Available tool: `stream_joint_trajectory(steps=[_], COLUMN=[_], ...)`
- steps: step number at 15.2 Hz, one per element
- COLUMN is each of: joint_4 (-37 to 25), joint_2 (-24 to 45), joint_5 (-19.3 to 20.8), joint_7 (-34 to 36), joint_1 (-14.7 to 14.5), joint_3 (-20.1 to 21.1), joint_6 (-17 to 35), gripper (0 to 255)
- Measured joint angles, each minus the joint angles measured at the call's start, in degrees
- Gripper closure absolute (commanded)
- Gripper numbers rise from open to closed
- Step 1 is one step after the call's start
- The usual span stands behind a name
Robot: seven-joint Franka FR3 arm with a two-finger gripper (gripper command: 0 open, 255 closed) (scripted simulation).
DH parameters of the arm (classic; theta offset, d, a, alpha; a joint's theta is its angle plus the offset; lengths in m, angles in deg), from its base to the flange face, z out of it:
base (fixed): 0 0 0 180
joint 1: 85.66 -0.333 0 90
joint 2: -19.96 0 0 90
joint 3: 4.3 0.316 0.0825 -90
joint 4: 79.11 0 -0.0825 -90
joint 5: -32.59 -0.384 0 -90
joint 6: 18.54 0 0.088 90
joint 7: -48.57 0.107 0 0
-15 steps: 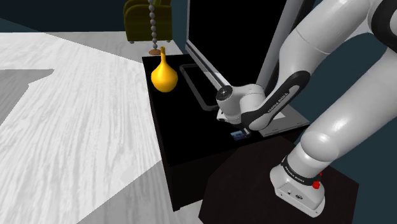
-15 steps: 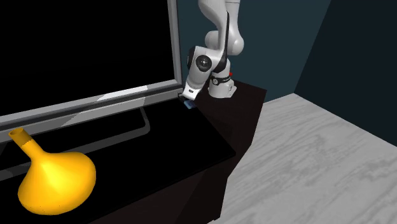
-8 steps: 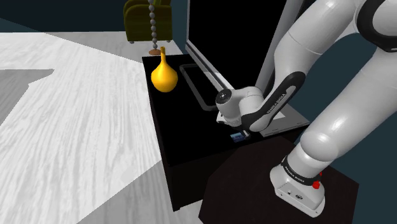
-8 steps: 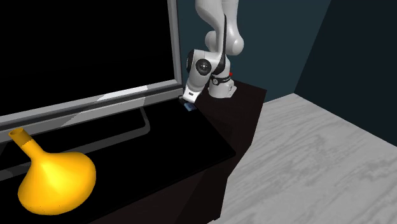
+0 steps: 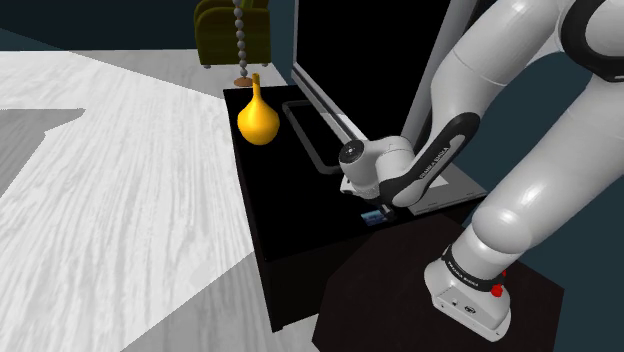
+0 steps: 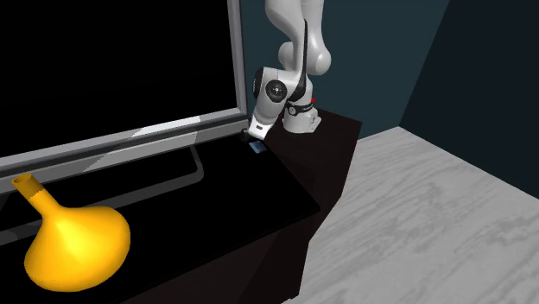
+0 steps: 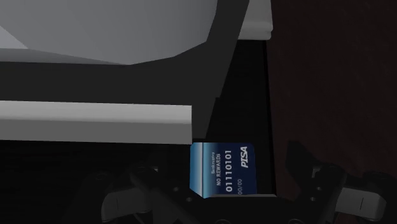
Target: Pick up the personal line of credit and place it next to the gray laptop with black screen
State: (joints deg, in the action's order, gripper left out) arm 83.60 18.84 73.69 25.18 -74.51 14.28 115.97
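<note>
Nearest, wrist view: claw (image 7: 229,170), black with light grey parts on the fingers, these spread wide with one to each side of the card (image 7: 222,168); could not tell whether either touched it.
Card: blue, flat on the black counter (image 7: 251,89), just off a corner of the laptop (image 7: 95,118). Bore the print NO REWARDS, 01110101 and PISA, legible in the wrist view; amounted to a blue speck in the other two views.
Shoulder view: claw (image 5: 372,205) lowered over the card (image 5: 375,215) at the counter's (image 5: 290,230) edge beside the dark stand (image 5: 400,290); white arm (image 5: 520,150) bent down from that view's upper right.
Second exterior view: claw (image 6: 257,138) and card (image 6: 257,148) seen from across the counter (image 6: 259,190), at the far end near the stand (image 6: 337,129), with the card close to the laptop's (image 6: 129,142) corner.
Laptop (image 5: 320,105): grey frame, black screen, open and upright, along the counter's side toward the shoulder view's right.
Vase: yellow, bulbous and narrow-necked, well apart from the card. Stood at the counter's far end in the shoulder view (image 5: 257,118), large in the foreground of the second exterior view (image 6: 73,242).
Beyond, shoulder view: grey beaded column (image 5: 241,40) and olive armchair (image 5: 232,30).
Floor: pale wood grain (image 5: 120,180), (image 6: 432,224).
</note>
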Motion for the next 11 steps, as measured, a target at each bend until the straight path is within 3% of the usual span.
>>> stream_joint_trajectory(steps=[2, 6, 11], joint_4=[0.07, -1.49, -1.78], joint_2=[-1.2, -6.46, -7.01], joint_5=[-1.41, -9.78, -10.94], joint_7=[-1.04, -5.99, -6.56], joint_1=[-0.4, -3.32, -3.79], joint_3=[0.34, 2.26, 2.5], joint_6=[-0.73, -6.08, -6.87], gripper=[0, 0, 0])
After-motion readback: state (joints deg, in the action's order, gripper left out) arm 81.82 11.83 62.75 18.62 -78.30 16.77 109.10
